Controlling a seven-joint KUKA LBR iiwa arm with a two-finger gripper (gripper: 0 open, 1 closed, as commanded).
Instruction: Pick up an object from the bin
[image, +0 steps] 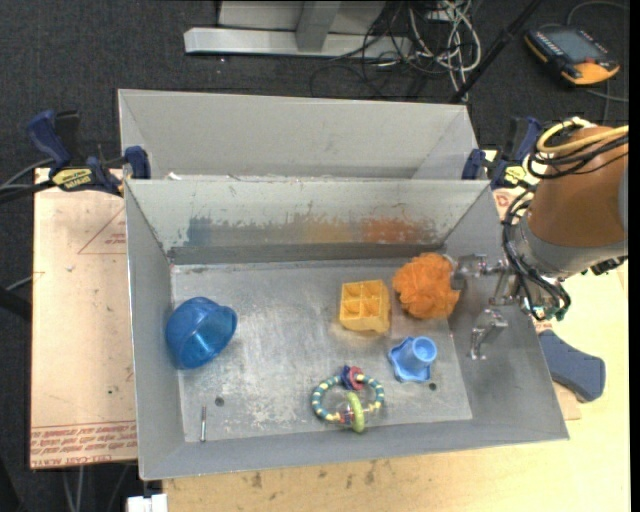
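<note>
A dark, speckled floor (60, 50) is spreading out behind and to the left of the grey bin (300, 130). On it a flat grey metal stand foot (270, 40) is lying beside a tangle of black and white cables (450, 40), which is trailing toward an orange-and-black handheld unit (570, 52). A pale tabletop (600, 450) is running along the near and right sides of the bin, and soft, even light is falling from above, casting only faint shadows.

An orange fuzzy ball (428, 285) is set at the right of the bin (300, 215) floor, just beside a yellow waffled block (364, 306); a small blue cup (413, 358) is laid nearby.
</note>
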